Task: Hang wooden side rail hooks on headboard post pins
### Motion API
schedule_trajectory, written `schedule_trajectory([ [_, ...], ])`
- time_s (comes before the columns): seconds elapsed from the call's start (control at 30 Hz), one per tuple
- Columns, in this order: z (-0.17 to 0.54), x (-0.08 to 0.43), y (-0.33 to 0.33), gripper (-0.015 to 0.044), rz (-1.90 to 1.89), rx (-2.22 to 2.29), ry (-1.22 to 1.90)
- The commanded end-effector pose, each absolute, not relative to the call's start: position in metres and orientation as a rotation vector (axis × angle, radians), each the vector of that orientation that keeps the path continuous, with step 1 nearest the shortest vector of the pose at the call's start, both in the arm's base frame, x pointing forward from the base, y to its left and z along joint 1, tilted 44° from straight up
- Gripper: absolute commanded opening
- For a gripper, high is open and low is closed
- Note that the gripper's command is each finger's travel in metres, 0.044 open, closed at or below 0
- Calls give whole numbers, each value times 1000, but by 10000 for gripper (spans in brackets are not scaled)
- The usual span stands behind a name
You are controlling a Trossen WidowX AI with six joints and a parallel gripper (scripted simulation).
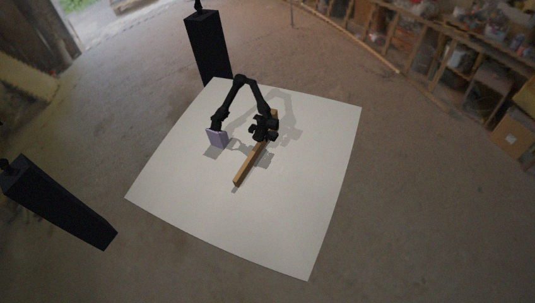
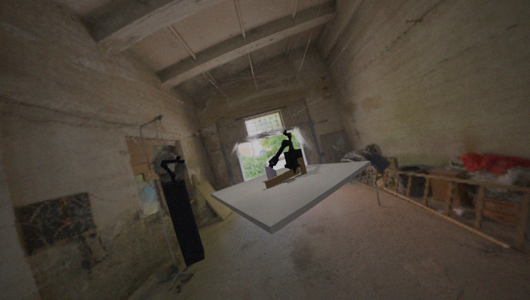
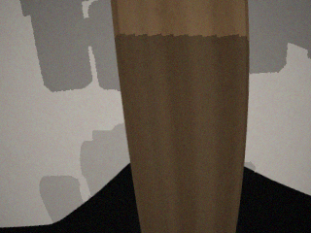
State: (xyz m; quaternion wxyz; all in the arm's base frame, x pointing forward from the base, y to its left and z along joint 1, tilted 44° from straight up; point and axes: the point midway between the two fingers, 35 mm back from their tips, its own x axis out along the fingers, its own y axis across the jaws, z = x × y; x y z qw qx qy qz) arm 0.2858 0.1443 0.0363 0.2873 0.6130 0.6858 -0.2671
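Note:
The wooden side rail (image 1: 245, 167) (image 2: 278, 179) (image 3: 185, 112) runs slantwise over the white table (image 1: 285, 210) (image 2: 260, 208). Its far end is low over the table; whether it touches is unclear. The wooden headboard post (image 1: 274, 112) (image 2: 302, 167) stands upright behind the gripper, at the rail's other end. My gripper (image 1: 265, 141) (image 2: 294, 171) (image 3: 174, 158) is shut on the rail, with a dark finger on each side of it in the wrist view. The hooks, the slot and the pins are hidden or too small to see, so I cannot tell whether the hooks sit on the pins.
The arm's lilac base block (image 1: 216, 138) (image 2: 270, 172) stands on the table to the left of the rail in the top view. Tall black pedestals (image 1: 210, 45) (image 1: 56, 202) (image 2: 182, 222) with dark arms on top stand off the table.

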Motion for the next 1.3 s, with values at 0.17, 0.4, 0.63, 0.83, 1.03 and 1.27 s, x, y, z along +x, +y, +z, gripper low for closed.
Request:
schedule_trajectory([
  [0.17,41,287,145,0,-704,1647,1823],
  [0.4,42,288,145,0,-704,1647,1823],
  [0.63,43,288,146,0,-704,1647,1822],
  [0.83,43,289,146,0,-704,1647,1822],
  [1.03,44,289,146,0,-704,1647,1822],
  [1.27,45,289,147,0,-704,1647,1822],
])
